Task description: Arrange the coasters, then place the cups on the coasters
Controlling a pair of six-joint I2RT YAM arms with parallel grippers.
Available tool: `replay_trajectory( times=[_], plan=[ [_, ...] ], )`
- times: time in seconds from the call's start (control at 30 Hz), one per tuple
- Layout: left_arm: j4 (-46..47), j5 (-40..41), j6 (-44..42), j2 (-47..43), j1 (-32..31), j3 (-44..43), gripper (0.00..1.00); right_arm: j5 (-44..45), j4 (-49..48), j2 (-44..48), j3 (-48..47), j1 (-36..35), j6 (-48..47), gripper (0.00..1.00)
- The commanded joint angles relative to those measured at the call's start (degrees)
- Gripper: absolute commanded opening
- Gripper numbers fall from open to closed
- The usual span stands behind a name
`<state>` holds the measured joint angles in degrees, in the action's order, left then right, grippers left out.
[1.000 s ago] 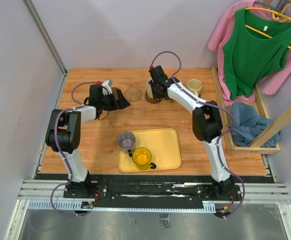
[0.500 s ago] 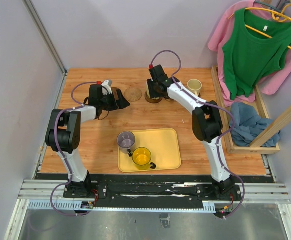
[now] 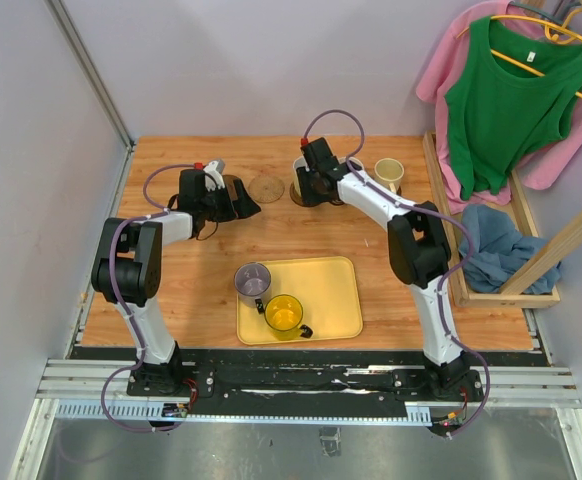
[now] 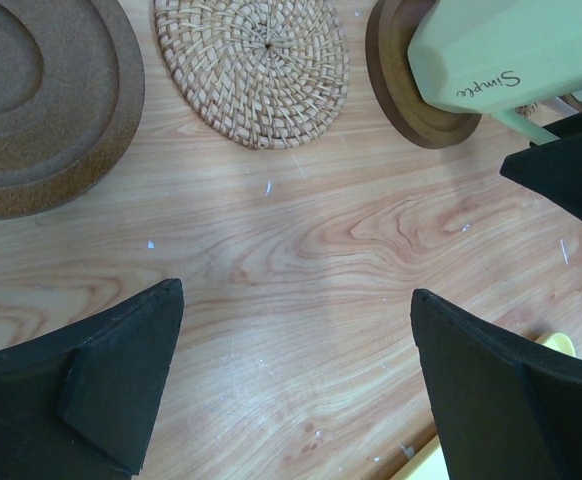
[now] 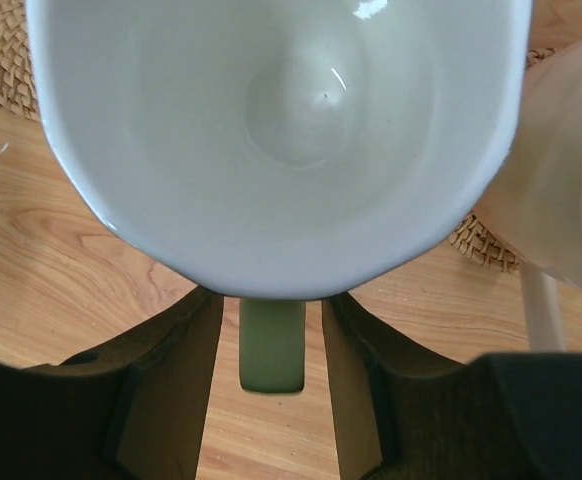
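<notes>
Right pincer [image 5: 272, 312] stands parted either side of the green handle [image 5: 271, 355] of the white mug [image 5: 281, 130], gripping nothing; the mug sits on a dark coaster [image 4: 396, 85]. Left pincer [image 4: 296, 385] gapes wide over the bench [image 4: 321, 230]. If I back out crooked, a finger could hook that handle and drag the mug off

A yellow tray [image 3: 331, 300] lies near the table's [image 3: 201, 300] front edge. Beyond its right edge hang a green top [image 3: 501, 100] and a pink shirt [image 3: 441, 70], above a blue cloth [image 3: 491, 240].
</notes>
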<state>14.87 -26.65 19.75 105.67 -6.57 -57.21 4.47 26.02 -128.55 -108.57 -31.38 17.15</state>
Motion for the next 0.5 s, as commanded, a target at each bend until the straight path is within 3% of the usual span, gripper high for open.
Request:
replay_trajectory(
  times=[0.0, 0.47],
  plan=[
    [1.03, -0.59, 0.09, 0.69, -0.29, -1.59, 1.00, -0.15, -1.54, 3.32, 0.77, -0.52, 0.50, 0.45],
    [1.02, -0.59, 0.10, 0.60, -0.29, -1.49, 1.00, -0.09, -1.02, 3.02, 0.24, -2.12, -0.51, 0.44]
  ],
)
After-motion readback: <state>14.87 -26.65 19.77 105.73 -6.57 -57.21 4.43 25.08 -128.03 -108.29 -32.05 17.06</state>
